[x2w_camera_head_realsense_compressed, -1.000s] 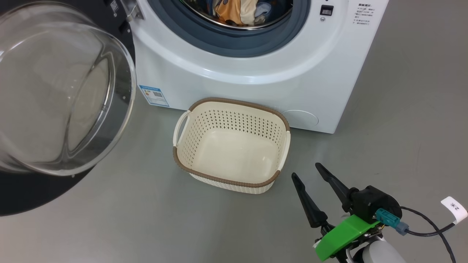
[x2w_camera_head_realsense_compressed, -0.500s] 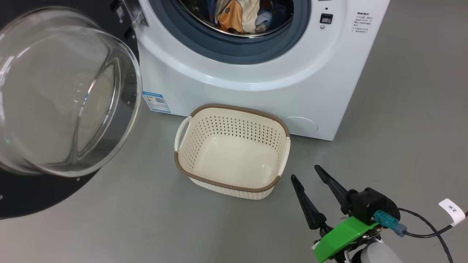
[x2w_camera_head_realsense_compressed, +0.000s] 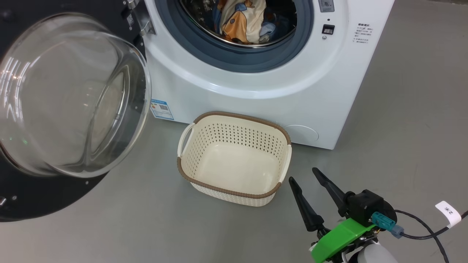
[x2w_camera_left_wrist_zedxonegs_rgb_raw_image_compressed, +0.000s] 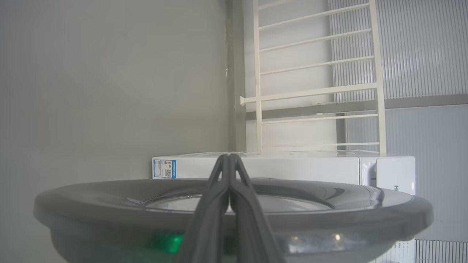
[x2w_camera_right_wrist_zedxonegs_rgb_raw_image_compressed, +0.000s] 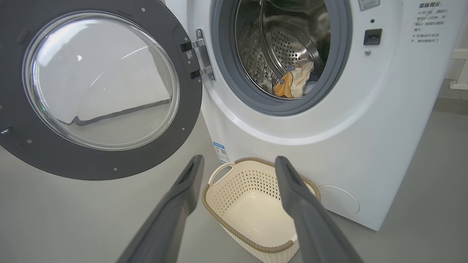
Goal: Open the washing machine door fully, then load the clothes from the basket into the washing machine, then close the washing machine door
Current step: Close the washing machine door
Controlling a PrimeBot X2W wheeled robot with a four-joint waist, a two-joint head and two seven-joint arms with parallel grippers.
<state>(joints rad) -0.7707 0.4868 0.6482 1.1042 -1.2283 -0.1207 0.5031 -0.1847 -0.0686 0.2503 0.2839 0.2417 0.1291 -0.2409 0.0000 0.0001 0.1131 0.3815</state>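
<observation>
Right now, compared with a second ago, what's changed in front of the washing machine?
The head camera has shifted, so the whole scene sits lower in its view. No thing itself visibly moved, and nothing was taken hold of or let go. Unchanged: the washing machine door open, the clothes inside the washing machine, the basket empty, the right hand open.

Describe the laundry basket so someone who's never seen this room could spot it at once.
Find the white washing machine, its round black door swung open. On the grey floor in front of it stands the basket. It is small, cream and perforated, with a brown woven-look rim and white loop handles, and it is empty.
</observation>
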